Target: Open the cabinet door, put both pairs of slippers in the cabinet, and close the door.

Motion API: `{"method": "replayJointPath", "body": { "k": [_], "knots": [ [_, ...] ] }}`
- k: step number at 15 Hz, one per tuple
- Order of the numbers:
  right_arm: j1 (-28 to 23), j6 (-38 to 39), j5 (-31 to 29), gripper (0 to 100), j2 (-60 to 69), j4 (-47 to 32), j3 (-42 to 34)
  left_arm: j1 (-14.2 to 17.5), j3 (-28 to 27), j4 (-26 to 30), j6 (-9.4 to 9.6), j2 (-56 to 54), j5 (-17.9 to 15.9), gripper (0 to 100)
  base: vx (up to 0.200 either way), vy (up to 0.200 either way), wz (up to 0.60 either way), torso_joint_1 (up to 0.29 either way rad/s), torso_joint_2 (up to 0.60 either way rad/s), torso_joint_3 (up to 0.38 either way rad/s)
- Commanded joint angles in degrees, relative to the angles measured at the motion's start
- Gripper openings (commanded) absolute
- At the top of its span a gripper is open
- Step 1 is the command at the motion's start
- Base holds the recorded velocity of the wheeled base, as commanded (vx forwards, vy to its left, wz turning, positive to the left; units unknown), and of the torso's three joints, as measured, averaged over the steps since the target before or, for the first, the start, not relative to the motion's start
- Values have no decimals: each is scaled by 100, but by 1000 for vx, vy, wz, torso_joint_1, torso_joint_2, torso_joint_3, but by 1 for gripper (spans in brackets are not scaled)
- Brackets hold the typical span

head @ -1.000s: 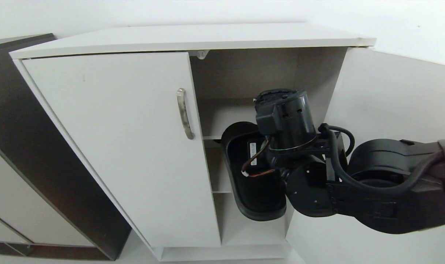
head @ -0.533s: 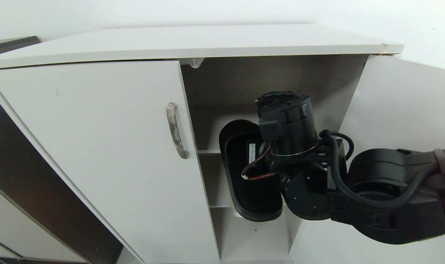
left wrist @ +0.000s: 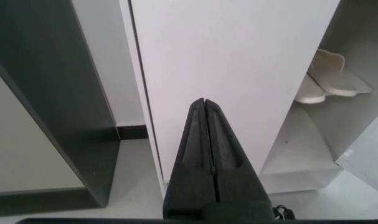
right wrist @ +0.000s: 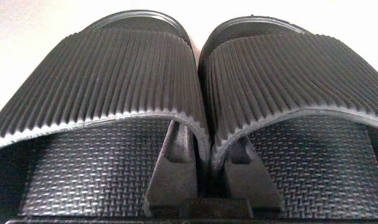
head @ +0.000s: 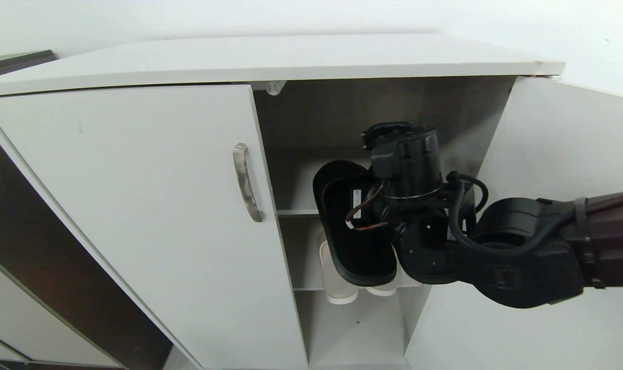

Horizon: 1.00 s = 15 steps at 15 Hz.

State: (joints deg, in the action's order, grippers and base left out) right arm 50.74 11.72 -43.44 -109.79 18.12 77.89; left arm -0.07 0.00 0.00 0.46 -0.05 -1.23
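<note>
Over the last half second our right hand carries the black slippers deeper into the cabinet, uncovering the white slippers lying on the middle shelf. The hand is grasping both black straps, pinched together. We judge one pair stowed and the second close. Room is tight: the closed left door flanks one side, the open right door the other, and the upper shelf lip is just behind. Our left hand is clenched and empty, before the closed door.
</note>
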Motion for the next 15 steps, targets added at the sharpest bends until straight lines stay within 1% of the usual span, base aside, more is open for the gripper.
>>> {"method": "replayJointPath", "body": {
  "k": [1, 4, 7, 15],
  "knots": [
    [-196, -73, 19, 0, -306, -1, 333, -1, 0, 0, -2, 5, 0, 0, 0, 0, 0, 0, 0, 0],
    [-301, -117, 19, 0, -561, -80, 842, -1, 0, 0, -2, 5, 0, 0, 0, 0, 0, 0, 0, 0],
    [-451, -187, 19, 0, -755, -423, 1361, -1, 0, 0, -2, 5, 0, 0, 0, 0, 0, 0, 0, 0],
    [-486, -222, 19, 0, -974, -520, 1774, -1, 0, 0, -2, 5, 0, 0, 0, 0, 0, 0, 0, 0]
  ]
}}
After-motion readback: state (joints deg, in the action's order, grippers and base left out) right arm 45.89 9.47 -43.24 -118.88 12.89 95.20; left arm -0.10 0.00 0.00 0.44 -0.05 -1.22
